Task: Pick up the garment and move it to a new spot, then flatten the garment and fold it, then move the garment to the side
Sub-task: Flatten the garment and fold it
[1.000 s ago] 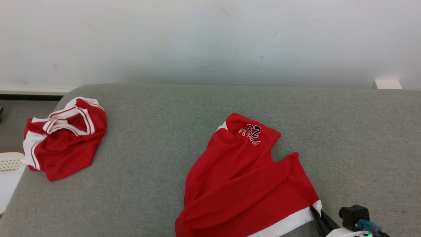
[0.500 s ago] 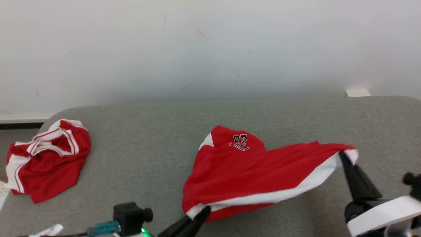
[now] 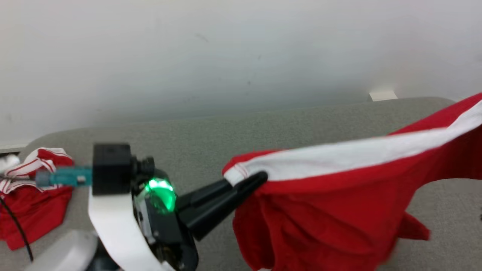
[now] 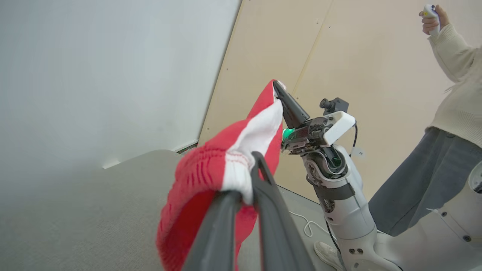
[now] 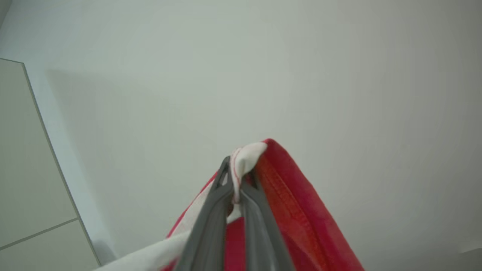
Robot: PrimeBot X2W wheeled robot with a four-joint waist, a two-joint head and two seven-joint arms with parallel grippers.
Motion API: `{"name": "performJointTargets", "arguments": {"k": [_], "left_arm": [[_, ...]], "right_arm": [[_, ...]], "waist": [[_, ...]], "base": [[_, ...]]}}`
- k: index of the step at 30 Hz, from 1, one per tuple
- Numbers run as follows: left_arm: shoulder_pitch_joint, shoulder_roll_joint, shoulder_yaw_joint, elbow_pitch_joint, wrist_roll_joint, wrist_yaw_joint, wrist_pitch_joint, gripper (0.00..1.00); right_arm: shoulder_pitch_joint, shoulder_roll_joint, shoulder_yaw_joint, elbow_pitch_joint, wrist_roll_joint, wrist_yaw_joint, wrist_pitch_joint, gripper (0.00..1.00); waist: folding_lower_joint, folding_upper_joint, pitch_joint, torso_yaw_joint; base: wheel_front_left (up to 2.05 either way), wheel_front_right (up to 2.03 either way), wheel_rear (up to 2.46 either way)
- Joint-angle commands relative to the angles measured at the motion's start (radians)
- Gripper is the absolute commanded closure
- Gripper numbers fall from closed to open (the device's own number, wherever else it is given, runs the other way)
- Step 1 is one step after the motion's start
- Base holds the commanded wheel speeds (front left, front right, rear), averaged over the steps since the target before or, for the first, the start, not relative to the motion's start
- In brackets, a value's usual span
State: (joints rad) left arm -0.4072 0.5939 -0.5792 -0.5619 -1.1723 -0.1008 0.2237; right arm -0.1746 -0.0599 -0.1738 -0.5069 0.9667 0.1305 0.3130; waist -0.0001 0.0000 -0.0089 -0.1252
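The garment (image 3: 331,210) is red with a white hem band and hangs lifted above the grey cushioned surface (image 3: 301,124). My left gripper (image 3: 260,177) is shut on the hem's left corner, fingers pointing right. In the left wrist view the same corner of the garment (image 4: 196,188) is bunched between my left gripper (image 4: 249,177) fingers, and my right gripper (image 4: 278,86) pinches the far corner higher up. The right wrist view has my right gripper (image 5: 236,167) shut on the white hem of the garment (image 5: 286,195) against a pale wall. The hem runs taut between both grippers.
A second crumpled red and white garment (image 3: 34,203) lies at the surface's far left end. A pale wall stands behind the surface. A person (image 4: 455,98) in a cream sweater stands beside the robot, holding a controller up.
Both grippers have risen with the hem, lifting the garment off the surface and stretching it. The head view has shifted too; the right gripper has passed out of its right edge.
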Motion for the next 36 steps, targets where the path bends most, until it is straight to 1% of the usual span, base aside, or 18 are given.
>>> {"name": "performJointTargets", "arguments": {"k": [1,3,8,12,15,18,19,21,24,27,29,32,34,36], "left_arm": [[-0.047,0.004,0.018,-0.007,-0.041,0.007,0.031,1.0],[-0.11,-0.001,0.032,0.008,-0.084,0.012,0.07,1.0],[-0.275,-0.02,0.045,0.093,-0.116,0.022,0.154,1.0],[-0.43,-0.037,0.054,0.208,-0.064,0.014,0.186,1.0],[-0.562,-0.071,0.06,0.322,0.005,0.002,0.165,1.0],[-0.703,-0.115,0.059,0.472,0.093,-0.008,0.119,1.0],[-0.748,-0.134,0.057,0.528,0.121,-0.012,0.092,1.0],[-0.827,-0.172,0.042,0.644,0.173,-0.019,0.039,1.0],[-0.93,-0.206,0.01,0.777,0.268,-0.026,-0.062,1.0],[-0.981,-0.235,-0.029,0.89,0.322,-0.029,-0.19,1.0],[-0.991,-0.245,-0.062,0.943,0.327,-0.029,-0.278,1.0],[-0.939,-0.245,-0.128,0.992,0.294,-0.03,-0.371,1.0],[-0.891,-0.231,-0.184,0.999,0.275,-0.03,-0.405,1.0],[-0.826,-0.206,-0.23,0.982,0.236,-0.03,-0.429,1.0]], "right_arm": [[-0.038,0.002,-0.021,-0.007,-0.023,0.0,0.018,1.0],[-0.083,0.006,-0.025,-0.006,-0.036,0.0,0.045,1.0],[-0.215,0.007,0.002,0.031,-0.093,0.0,0.103,1.0],[-0.365,0.009,0.034,0.122,-0.122,0.0,0.106,1.0],[-0.504,0.009,0.039,0.223,-0.148,0.0,0.085,1.0],[-0.669,0.009,0.016,0.363,-0.189,0.0,0.048,1.0],[-0.726,0.009,0.007,0.414,-0.216,0.001,0.032,1.0],[-0.833,0.009,-0.008,0.528,-0.234,0.0,-0.007,1.0],[-0.973,0.008,-0.02,0.686,-0.264,0.0,-0.079,1.0],[-1.054,0.008,0.005,0.817,-0.275,0.0,-0.155,1.0],[-1.065,0.007,0.027,0.881,-0.257,0.0,-0.204,1.0],[-0.996,0.007,0.072,0.928,-0.227,0.0,-0.26,1.0],[-0.924,0.008,0.098,0.924,-0.199,0.0,-0.283,1.0],[-0.823,0.005,0.123,0.89,-0.189,0.0,-0.297,1.0]], "waist": [[0.0001,0.0,0.025,-0.022],[0.0001,0.0,0.056,-0.031],[0.0001,0.0,0.175,-0.056],[0.0001,0.0,0.281,-0.062],[0.0001,0.0,0.357,-0.053],[0.0001,0.0,0.427,-0.043],[0.0001,0.0,0.447,-0.039],[0.0001,0.0,0.476,-0.037],[0.0001,0.0,0.512,-0.041],[0.0001,0.0,0.532,-0.047],[0.0001,0.0,0.537,-0.049],[0.0001,0.0,0.524,-0.05],[0.0001,0.0,0.509,-0.051],[0.0001,0.0,0.49,-0.051]], "base": [[0.0,0.0,0.0],[0.0,0.0,0.0],[0.0,0.0,0.0],[0.0,0.0,0.0],[0.0,0.0,0.0],[0.0,0.0,0.0],[0.0,0.0,0.0],[0.0,0.0,0.0],[0.0,0.0,0.0],[0.0,0.0,0.0],[0.0,0.0,0.0],[0.0,0.0,0.0],[0.0,0.0,0.0],[0.0,0.0,0.0]]}}
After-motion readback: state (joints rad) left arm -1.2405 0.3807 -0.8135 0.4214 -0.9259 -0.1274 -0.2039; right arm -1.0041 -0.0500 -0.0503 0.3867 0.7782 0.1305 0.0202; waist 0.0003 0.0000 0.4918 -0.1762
